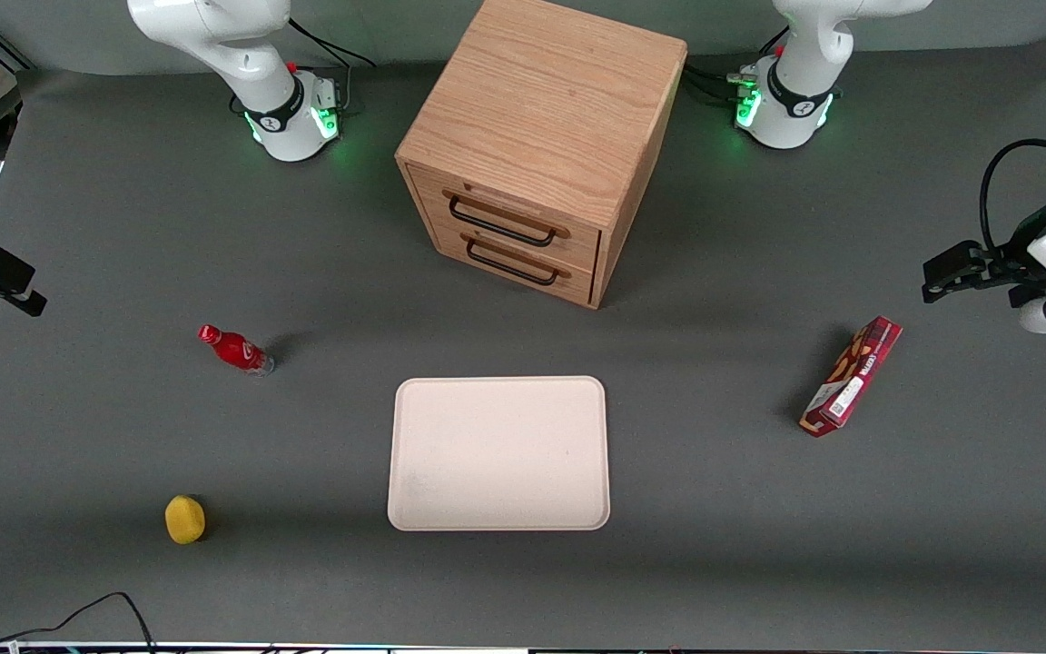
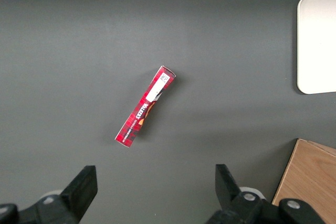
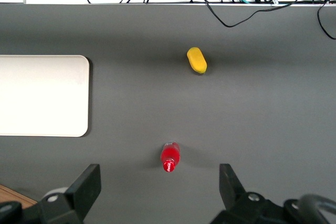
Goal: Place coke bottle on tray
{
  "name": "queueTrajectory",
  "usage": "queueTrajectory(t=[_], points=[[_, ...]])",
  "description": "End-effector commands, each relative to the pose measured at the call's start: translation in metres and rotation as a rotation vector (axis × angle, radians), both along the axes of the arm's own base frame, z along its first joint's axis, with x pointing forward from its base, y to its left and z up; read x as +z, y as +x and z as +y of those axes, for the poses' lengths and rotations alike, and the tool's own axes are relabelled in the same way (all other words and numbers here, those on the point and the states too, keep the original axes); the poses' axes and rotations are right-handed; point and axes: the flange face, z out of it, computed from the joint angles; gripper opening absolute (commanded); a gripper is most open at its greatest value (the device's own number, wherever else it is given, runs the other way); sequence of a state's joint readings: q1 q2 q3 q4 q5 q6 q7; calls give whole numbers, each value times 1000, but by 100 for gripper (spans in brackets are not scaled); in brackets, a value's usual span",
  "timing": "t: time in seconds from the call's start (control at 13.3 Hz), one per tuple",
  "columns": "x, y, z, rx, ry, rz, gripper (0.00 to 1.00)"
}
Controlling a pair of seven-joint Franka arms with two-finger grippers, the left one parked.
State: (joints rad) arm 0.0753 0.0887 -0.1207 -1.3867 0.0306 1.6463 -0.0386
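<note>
Bottle (image 1: 235, 349) stands alone on the tabletop (image 1: 123, 436), well apart from the tray (image 1: 498, 454), toward my working arm's end. It looks light, stiff and slick, easy to tip. I'd grip its red body below the cap. My claw (image 3: 160, 190) hangs above it, spread wide and empty.

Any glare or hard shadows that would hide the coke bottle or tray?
Front view: even light, soft shadows beside the coke bottle and snack box; tray bright but not blown out. Right wrist view: bottle sharp between the open tool's fingers, which sit high over the table; no glare.
</note>
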Motion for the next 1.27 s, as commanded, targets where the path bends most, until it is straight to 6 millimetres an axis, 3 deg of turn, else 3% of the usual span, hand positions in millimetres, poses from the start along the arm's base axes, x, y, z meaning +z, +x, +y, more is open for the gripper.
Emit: queueTrajectory(t=[0.0, 0.38, 1.2], points=[[-5, 0, 5, -16, -2, 24, 100], [-5, 0, 22, -56, 6, 35, 100], [-16, 3, 21, -60, 4, 65, 100]])
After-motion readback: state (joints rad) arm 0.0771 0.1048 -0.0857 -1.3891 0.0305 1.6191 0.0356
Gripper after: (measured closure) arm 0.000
